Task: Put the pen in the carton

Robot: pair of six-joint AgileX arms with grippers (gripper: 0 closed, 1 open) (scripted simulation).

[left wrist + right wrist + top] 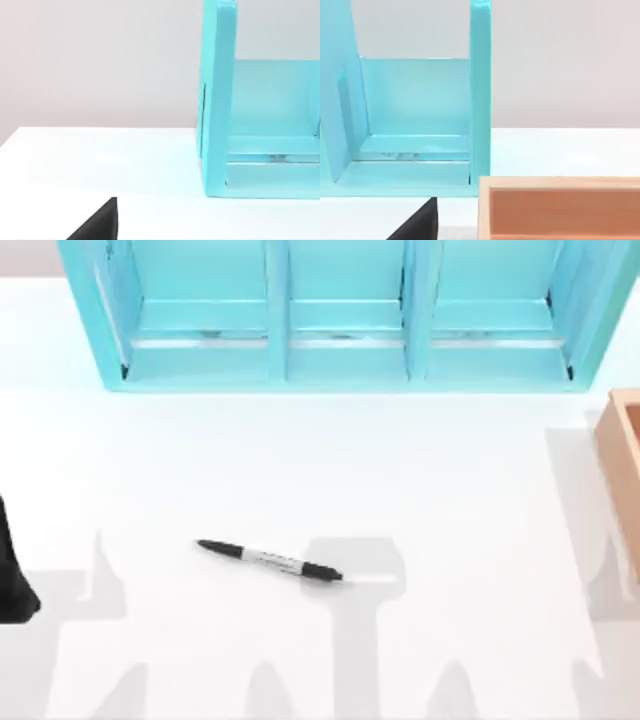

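Note:
The pen (270,561) lies flat on the white table a little left of centre, slightly slanted, with black ends and a white printed barrel. The carton (622,445) is a tan open-topped box at the table's right edge, cut off by the frame; its thick far wall and its inside show close up in the right wrist view. A black piece of my left arm (12,575) sits at the far left edge, well away from the pen. A dark corner of my left gripper (100,222) and of my right gripper (420,220) shows in each wrist view. Nothing is held.
A big turquoise shelf unit (340,360) with upright dividers stands along the back of the table. Its end walls (217,100) (480,90) show in both wrist views. The carton stands just in front of its right end. White tabletop surrounds the pen.

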